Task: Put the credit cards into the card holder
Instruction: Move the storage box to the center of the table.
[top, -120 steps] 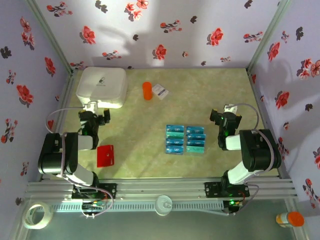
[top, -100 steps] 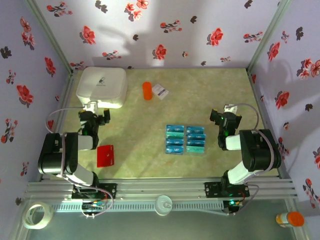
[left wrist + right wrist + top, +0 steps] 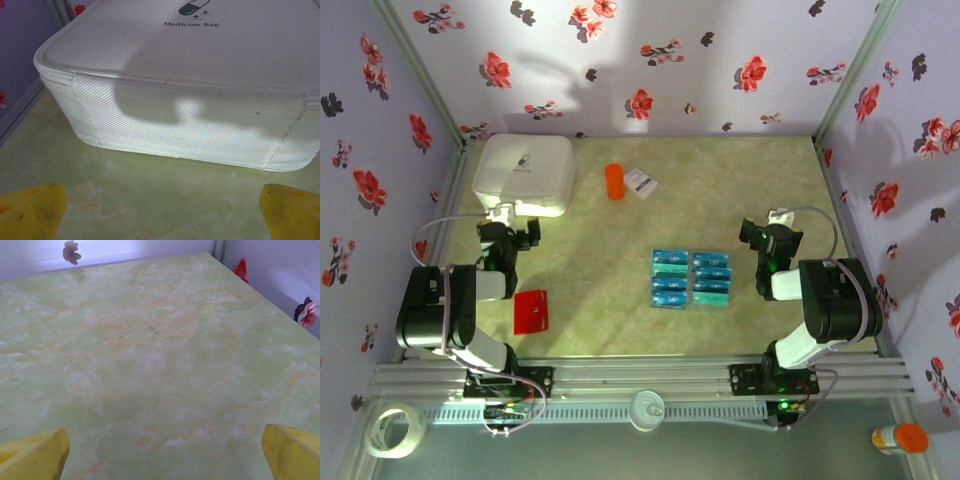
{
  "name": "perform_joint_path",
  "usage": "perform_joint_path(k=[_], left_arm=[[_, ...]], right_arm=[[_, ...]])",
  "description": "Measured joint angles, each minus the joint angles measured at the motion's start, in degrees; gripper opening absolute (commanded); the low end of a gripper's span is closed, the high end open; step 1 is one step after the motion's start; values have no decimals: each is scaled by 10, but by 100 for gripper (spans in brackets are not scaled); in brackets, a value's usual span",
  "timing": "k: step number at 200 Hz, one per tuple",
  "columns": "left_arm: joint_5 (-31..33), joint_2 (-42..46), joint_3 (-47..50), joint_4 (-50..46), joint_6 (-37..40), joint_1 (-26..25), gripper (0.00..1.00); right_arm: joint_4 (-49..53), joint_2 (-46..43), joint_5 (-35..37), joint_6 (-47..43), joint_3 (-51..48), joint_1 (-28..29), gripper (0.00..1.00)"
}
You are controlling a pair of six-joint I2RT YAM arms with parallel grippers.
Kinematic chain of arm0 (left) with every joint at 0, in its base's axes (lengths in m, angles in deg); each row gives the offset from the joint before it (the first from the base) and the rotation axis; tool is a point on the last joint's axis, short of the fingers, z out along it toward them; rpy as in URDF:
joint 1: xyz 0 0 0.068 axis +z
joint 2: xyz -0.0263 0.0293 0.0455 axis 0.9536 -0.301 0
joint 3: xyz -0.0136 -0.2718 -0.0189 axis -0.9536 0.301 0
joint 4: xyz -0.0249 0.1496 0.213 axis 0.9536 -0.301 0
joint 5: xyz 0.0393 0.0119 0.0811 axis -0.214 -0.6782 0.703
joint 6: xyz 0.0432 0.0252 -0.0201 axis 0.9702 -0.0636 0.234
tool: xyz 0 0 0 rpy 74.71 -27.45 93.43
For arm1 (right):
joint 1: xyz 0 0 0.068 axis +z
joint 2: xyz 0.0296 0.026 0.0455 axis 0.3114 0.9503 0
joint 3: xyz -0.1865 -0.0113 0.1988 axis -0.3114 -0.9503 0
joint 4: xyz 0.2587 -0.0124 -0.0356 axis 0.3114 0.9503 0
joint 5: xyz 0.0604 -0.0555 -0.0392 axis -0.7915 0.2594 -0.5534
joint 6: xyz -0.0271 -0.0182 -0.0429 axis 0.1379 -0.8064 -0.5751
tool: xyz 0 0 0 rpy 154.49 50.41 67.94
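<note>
1. progress so far: pretty much zero. all eight credit cards [image 3: 691,277] are lying flat on the table [image 3: 600,250] in two neat columns of four, a bit right of the middle and closer to the near edge than the far one. none of them is in the wallet
2. the card holder [image 3: 531,311] sits by itself toward the near left corner, just beside my left arm and well apart from the cards. from above it looks folded shut, but i can't say for sure
3. my left gripper [image 3: 512,222] is spread wide with nothing in it. it's up near the far left corner, facing the side wall of the white medicine bag [image 3: 522,173], and isn't touching the bag
4. my right gripper [image 3: 770,228] is wide open and empty too. it's over bare table toward the right edge, near the card columns but not touching them
5. what's left, as i see it: everything. i have to get the holder open, lift each card and slide it into a pocket, eight times over. my guess is that picking thin cards off a flat table will be the fiddly part
</note>
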Motion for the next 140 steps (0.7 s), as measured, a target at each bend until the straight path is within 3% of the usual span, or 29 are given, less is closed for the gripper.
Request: perform_joint_path(k=[140], left_arm=[[0, 0, 0, -1, 0, 2, 100]], right_arm=[[12, -1, -37, 2, 10, -19, 99]])
